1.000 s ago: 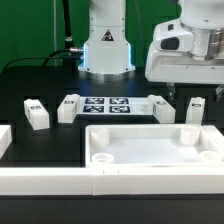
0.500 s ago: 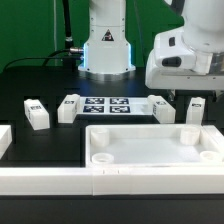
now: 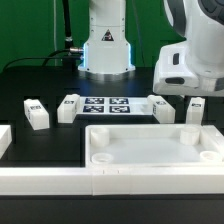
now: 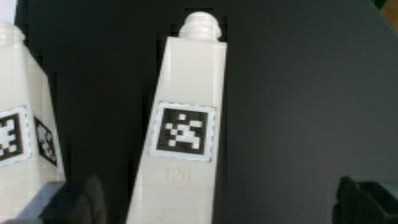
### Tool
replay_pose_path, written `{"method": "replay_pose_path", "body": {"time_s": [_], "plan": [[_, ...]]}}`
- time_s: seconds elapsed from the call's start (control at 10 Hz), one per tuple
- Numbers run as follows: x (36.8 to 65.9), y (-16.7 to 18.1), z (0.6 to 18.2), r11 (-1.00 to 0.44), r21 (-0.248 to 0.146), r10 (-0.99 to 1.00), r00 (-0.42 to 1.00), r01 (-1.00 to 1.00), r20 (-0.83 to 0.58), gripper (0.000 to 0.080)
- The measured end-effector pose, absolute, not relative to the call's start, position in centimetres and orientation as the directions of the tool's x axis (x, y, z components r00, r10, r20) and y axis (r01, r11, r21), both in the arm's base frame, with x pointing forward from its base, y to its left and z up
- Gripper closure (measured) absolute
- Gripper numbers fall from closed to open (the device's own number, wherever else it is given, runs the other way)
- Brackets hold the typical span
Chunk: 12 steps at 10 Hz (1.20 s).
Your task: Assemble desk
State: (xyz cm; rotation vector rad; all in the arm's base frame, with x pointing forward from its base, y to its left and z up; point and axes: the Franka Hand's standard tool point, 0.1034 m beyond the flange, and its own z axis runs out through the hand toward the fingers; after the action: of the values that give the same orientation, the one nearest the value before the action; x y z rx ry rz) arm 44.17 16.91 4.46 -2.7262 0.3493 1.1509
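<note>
While I hover the gripper (image 3: 191, 93) over the leg (image 4: 192, 110) just behind the tabletop's (image 3: 150, 148) far corner on the exterior view's right, its fingers (image 4: 368, 198) stand spread wide on either side of that leg, clear of it. A second leg (image 4: 18, 120) lies close beside it.

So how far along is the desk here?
Done: nothing joined; the tabletop lies with its visible corner sockets empty. In hand: the open end effector hovers over a leg on the exterior view's right, centred under it in the wrist view but not gripped. Left: all four legs lie loose on the table, so each needs grasping and fitting.
</note>
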Motion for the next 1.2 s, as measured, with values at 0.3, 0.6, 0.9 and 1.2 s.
{"method": "replay_pose_path", "body": {"time_s": [0.3,0.6,0.9,1.2], "plan": [[43.7,16.7,3.6,-0.957,-0.056,-0.155,0.662,-0.285,-0.733,0.015],[43.0,16.2,2.5,-0.956,-0.052,-0.153,0.645,-0.287,-0.749,0.015],[42.5,16.4,1.9,-0.957,-0.049,-0.153,0.641,-0.286,-0.752,0.015],[42.4,16.5,1.7,-0.957,-0.049,-0.153,0.643,-0.285,-0.751,0.0165]]}}
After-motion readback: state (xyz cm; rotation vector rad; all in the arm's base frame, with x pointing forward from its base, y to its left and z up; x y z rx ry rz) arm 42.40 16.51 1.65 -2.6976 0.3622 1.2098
